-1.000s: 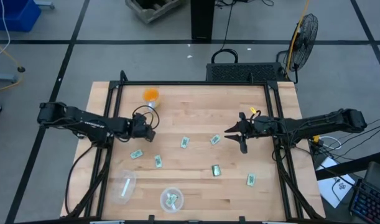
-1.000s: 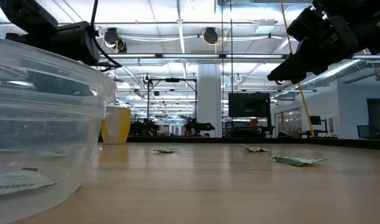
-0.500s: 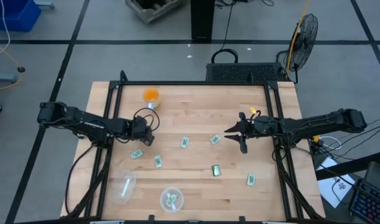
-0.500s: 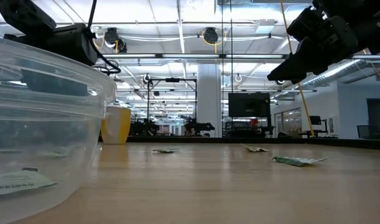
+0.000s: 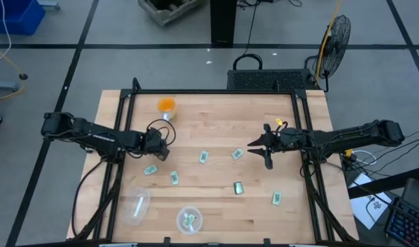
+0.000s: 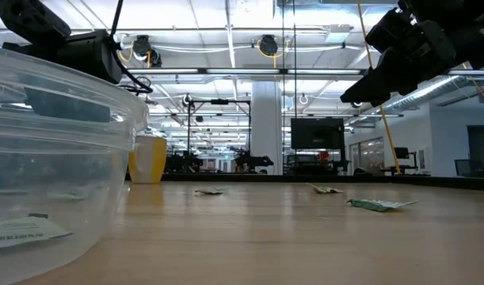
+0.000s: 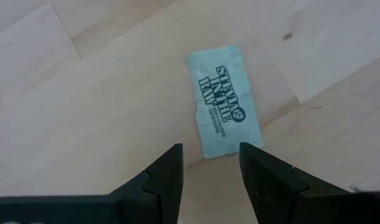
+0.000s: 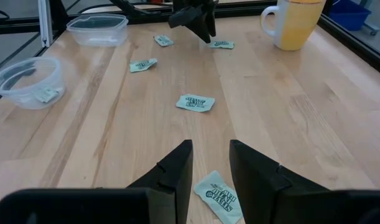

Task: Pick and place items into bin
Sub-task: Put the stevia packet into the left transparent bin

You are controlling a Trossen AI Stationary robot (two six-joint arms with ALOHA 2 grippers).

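The left gripper (image 7: 208, 171) is held part open just beside a packet (image 7: 225, 101) near the table's (image 5: 216, 113) left edge. The right gripper (image 8: 209, 165), likewise part open, is held well above the table, to the right of another packet (image 8: 218, 196). The bin (image 5: 189, 219) sits at the near edge.

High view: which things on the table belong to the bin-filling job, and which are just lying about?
Job: six loose pale green packets; clear round bowl with one packet already inside; left gripper and right gripper, both part open, each hovering by a packet.
Lying about: orange mug; clear lidded tub, role unclear.
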